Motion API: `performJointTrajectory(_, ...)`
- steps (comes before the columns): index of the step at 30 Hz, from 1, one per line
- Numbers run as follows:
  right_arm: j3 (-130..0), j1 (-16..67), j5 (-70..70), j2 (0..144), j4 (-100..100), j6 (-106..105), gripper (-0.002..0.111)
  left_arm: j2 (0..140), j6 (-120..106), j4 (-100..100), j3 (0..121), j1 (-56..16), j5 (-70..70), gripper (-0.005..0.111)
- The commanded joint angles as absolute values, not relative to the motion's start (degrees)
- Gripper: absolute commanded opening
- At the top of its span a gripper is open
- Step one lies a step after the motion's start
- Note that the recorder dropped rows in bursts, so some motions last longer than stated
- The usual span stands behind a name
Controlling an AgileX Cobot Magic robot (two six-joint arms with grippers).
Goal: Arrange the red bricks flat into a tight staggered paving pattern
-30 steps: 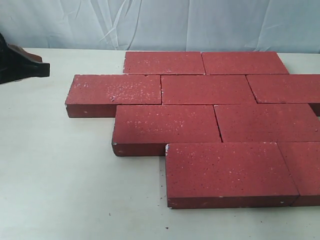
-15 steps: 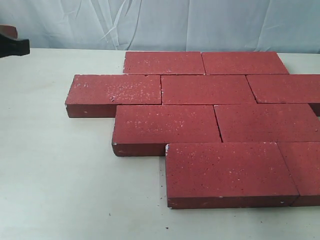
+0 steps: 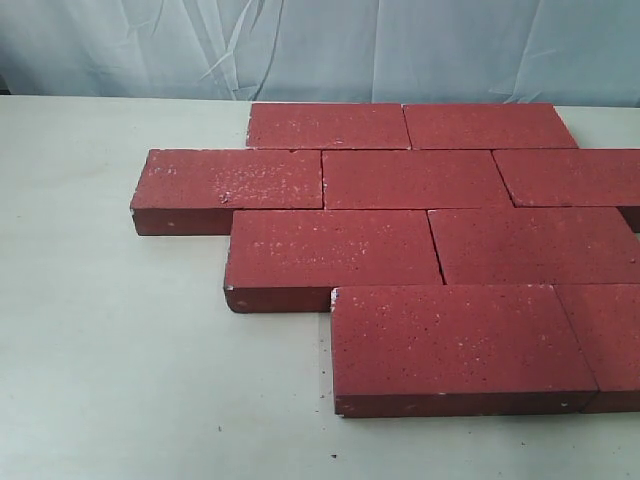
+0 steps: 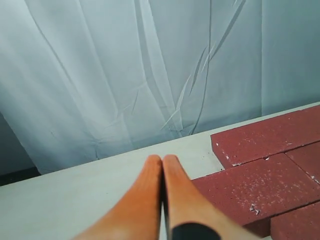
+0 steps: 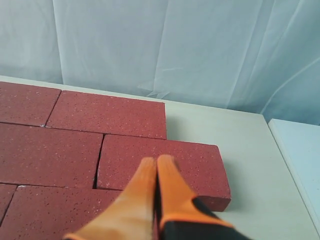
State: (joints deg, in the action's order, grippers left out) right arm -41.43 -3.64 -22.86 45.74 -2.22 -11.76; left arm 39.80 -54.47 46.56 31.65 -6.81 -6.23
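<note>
Several red bricks (image 3: 420,180) lie flat in staggered rows on the pale table (image 3: 110,350), edges touching; the nearest one (image 3: 455,345) sits at the front. Neither gripper shows in the exterior view. In the left wrist view my left gripper (image 4: 163,159) is shut and empty, its orange fingers pressed together above bare table beside the bricks (image 4: 250,187). In the right wrist view my right gripper (image 5: 156,161) is shut and empty, hovering over the end brick (image 5: 165,162) of a row.
A pale blue creased curtain (image 3: 320,45) hangs behind the table. Bare table stretches left and in front of the bricks. In the right wrist view the table's edge (image 5: 267,130) runs close past the end brick.
The dark left arm seen at the exterior view's left edge has drawn back out of the frame. The bricks have not moved.
</note>
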Motion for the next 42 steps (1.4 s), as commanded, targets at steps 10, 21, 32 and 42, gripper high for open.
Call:
performJointTrajectory(10, -41.2, -3.9, -22.1, 45.5, -2.5, -11.7, -0.001, 35.3, -52.2, 40.7, 30.8, -7.0, -13.7, 0.000)
performJointTrajectory(21, -41.2, -3.9, -22.1, 45.5, -2.5, -11.7, -0.001, 26.0, -16.3, 8.3, 21.1, -7.0, -5.5, 0.000)
performJointTrajectory(32, -41.2, -3.9, -21.8, 45.5, -2.5, -11.7, -0.001, 13.5, -5.3, -3.9, 12.9, -6.9, -0.9, 0.000)
performJointTrajectory(42, -41.2, -3.9, -21.7, 45.5, -2.5, -11.7, -0.001, 5.4, 0.0, -7.4, 7.0, -6.9, -1.3, 0.000)
